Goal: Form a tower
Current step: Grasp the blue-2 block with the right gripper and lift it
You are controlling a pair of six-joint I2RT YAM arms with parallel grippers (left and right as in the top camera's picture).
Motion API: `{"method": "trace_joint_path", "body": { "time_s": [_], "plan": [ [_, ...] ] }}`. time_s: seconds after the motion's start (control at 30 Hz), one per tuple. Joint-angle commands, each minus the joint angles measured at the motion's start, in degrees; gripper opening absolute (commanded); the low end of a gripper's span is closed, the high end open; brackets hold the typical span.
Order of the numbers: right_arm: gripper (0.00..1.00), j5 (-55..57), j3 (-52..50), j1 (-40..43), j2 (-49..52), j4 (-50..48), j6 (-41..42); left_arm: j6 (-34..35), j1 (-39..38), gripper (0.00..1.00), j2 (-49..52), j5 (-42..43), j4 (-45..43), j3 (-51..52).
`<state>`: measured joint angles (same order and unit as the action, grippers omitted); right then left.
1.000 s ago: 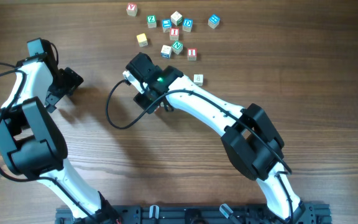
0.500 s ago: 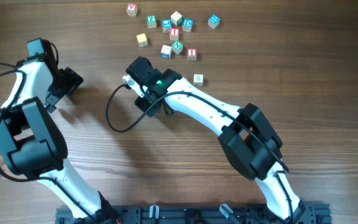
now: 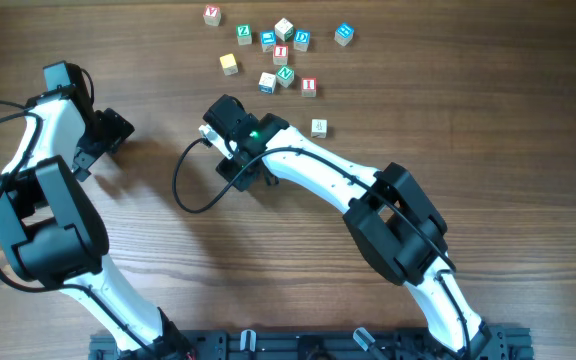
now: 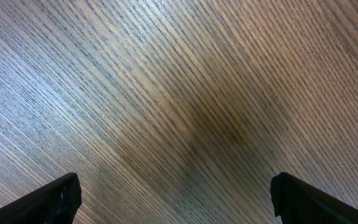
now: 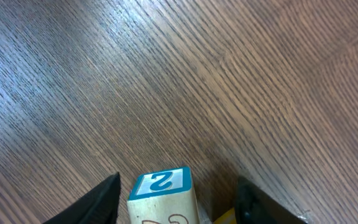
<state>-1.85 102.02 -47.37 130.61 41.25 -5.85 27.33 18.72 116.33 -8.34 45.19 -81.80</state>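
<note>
Overhead: the tower's red "I" cube [image 3: 281, 53] and green "N" cube [image 3: 285, 74] sit at twelve o'clock among loose cubes [image 3: 343, 33]. Left wrist: left gripper [image 4: 176, 194] spread wide, empty. Right wrist: right gripper [image 5: 178, 198] spread around a blue-topped cube [image 5: 160, 183] at six o'clock, not touching; centre, then close squarely.

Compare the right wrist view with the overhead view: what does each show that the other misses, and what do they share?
Right wrist only: a blue 2 cube on the table, sitting between the open jaws of the right gripper; from above, the wrist hides it.
Overhead only: the whole left arm and right arm, plus the scattered letter cubes at the far side, among them a red I cube and a green N cube.
Both: the wood-grain table.
</note>
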Motion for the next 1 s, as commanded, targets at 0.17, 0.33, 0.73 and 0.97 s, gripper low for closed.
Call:
{"method": "trace_joint_path", "body": {
  "time_s": [0.17, 0.33, 0.73, 0.97],
  "plan": [
    [0.47, -2.1, -0.5, -0.4, 1.2, 2.3, 3.1, 0.1, 0.2, 1.0, 0.0, -0.5, 0.0, 0.3],
    [0.5, -2.0, -0.5, -0.4, 1.2, 2.3, 5.5, 0.1, 0.2, 1.0, 0.0, -0.5, 0.0, 0.3],
    [0.24, 9.9, 4.9, -0.3, -6.0, 6.3, 18.3, 0.1, 0.2, 1.0, 0.0, -0.5, 0.0, 0.3],
    [0.25, 15.8, 4.0, 3.0, -8.2, 12.2, 31.3, 0.1, 0.2, 1.0, 0.0, -0.5, 0.0, 0.3]
  ]
}}
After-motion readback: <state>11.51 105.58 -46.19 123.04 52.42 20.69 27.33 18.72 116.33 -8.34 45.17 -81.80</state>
